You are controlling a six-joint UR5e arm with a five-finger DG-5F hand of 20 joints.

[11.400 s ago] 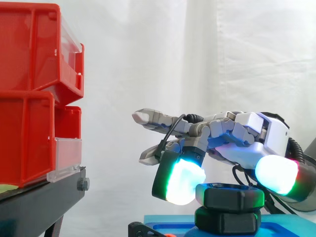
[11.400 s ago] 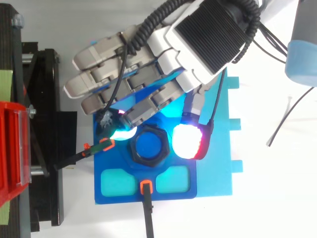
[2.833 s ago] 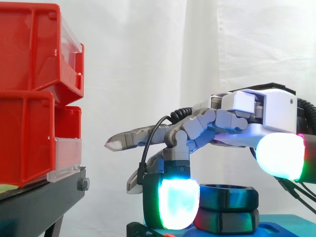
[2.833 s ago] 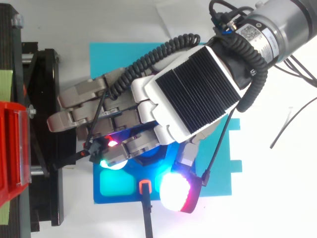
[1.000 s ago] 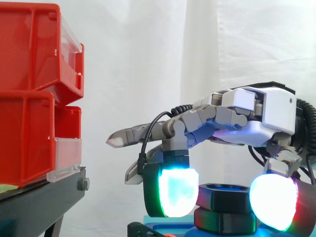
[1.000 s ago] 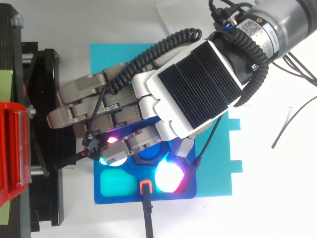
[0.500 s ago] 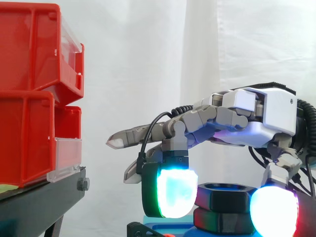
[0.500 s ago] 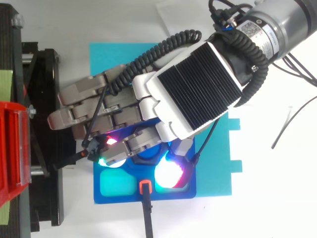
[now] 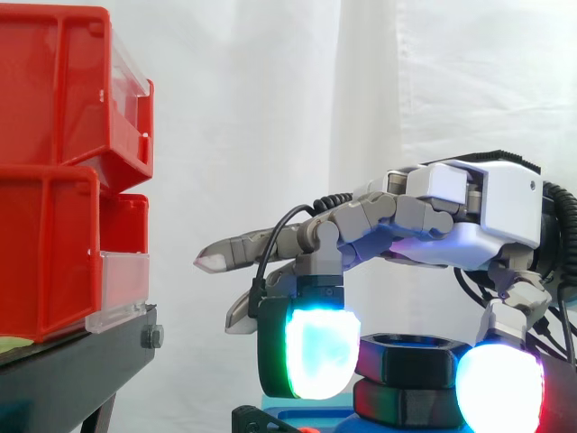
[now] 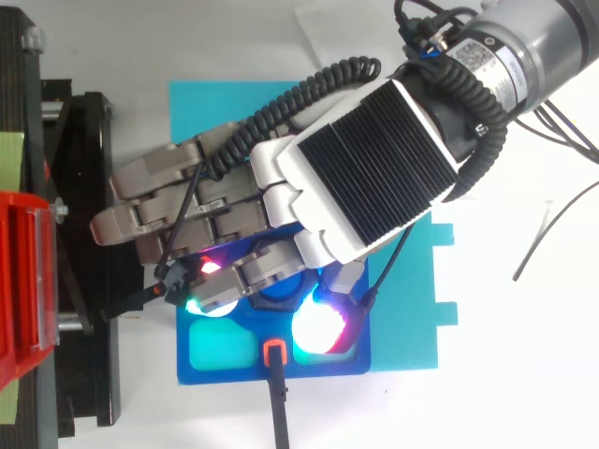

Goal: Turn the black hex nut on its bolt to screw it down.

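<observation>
Side view: a white curtain (image 9: 270,108) filled the background, and stacked red plastic bins (image 9: 54,171) stood at the left edge on a black metal stand (image 9: 63,379). The grey-and-white robot hand (image 9: 487,212) reached in from the right at mid-height. Most of its fingers stretched straight toward the left. One finger curled down, its pad (image 9: 317,354) glowing cyan and green, and the thumb pad (image 9: 499,392) glowed white and red at lower right.

From above, a cyan sheet (image 10: 215,108) lay on the white counter (image 10: 524,374), with a blue moulded plate (image 10: 363,363) on it in the lower centre.

The black hex nut (image 9: 410,356) sat at the bottom right of the side view, above a second black hex-shaped piece. The robot hand was poised around it, one glowing pad at its left side and the other at its right.
</observation>
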